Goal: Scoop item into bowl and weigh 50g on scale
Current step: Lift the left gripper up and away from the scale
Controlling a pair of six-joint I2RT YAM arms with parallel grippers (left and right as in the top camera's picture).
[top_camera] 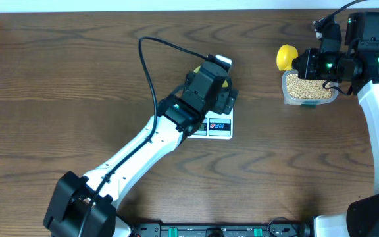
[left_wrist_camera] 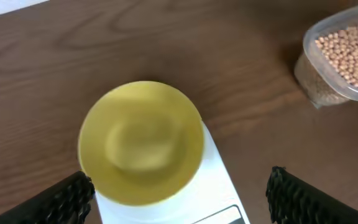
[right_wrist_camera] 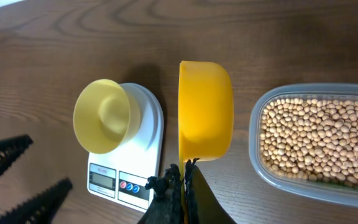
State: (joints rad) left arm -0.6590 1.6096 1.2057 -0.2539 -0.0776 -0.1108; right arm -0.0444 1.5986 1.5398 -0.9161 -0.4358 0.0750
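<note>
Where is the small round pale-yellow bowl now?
In the right wrist view, the pale-yellow bowl sits on the white digital scale, left of the clear plastic tub of beans.

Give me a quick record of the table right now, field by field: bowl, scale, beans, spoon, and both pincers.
bowl: pale yellow, empty, standing on the scale
scale: white, display too small to read
beans: in the clear tub
spoon: yellow, beside the tub, inside not visible
left pincer: open, above the bowl
right pincer: shut on the spoon's handle
</note>
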